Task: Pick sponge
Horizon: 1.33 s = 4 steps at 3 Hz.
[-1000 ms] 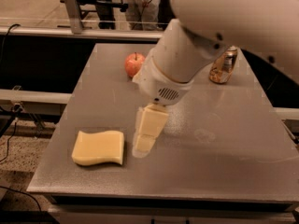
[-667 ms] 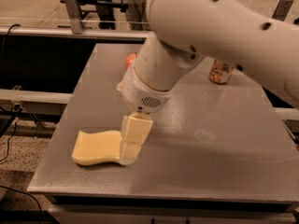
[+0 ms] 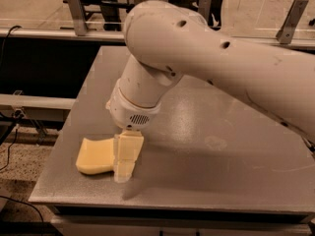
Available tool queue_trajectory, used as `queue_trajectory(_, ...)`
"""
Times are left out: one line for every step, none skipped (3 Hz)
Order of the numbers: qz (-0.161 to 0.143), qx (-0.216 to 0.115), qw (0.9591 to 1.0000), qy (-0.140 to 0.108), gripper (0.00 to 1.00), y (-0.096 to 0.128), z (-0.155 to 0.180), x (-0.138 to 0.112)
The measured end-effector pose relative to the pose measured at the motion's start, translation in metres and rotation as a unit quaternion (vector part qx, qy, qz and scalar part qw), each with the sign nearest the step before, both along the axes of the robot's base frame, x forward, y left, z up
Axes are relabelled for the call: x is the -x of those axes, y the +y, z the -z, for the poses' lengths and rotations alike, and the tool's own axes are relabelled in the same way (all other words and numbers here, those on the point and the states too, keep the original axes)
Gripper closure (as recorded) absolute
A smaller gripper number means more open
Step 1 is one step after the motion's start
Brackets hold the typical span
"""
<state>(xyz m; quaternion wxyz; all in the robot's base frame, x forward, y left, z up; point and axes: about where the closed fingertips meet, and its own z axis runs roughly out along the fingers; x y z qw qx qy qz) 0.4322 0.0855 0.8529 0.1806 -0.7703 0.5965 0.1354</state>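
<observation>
The sponge [image 3: 94, 156] is a flat pale-yellow foam slab lying near the front left corner of the grey table [image 3: 216, 146]. My gripper [image 3: 126, 157] hangs from the big white arm [image 3: 197, 58] and stands over the sponge's right end, its blocky pale-yellow fingers [image 3: 128, 149] pointing down at the table and covering that end. The sponge still lies flat on the table. The arm hides the back of the table.
The table's front edge [image 3: 162, 205] and left edge lie close to the sponge. A metal rail with brackets [image 3: 74, 9] runs behind the table. Cables [image 3: 10, 132] hang at the left on the floor side.
My arm has swung left and towards the front, bringing the gripper from right of the sponge onto its right end. The arm now hides the apple and the can at the back.
</observation>
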Motion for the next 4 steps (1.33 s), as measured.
queue_trajectory(-0.029,0.006,0.9996,0.003,0.01,0.012,0.01,0.005)
queue_trajectory(-0.046,0.013,0.9988,0.006,0.23,0.015,0.017,0.009)
queue_trajectory(-0.058,0.018,0.9981,0.007,0.46,0.014,0.018,0.011)
queue_trajectory(-0.065,0.013,0.9978,-0.002,0.7,0.01,0.006,0.012)
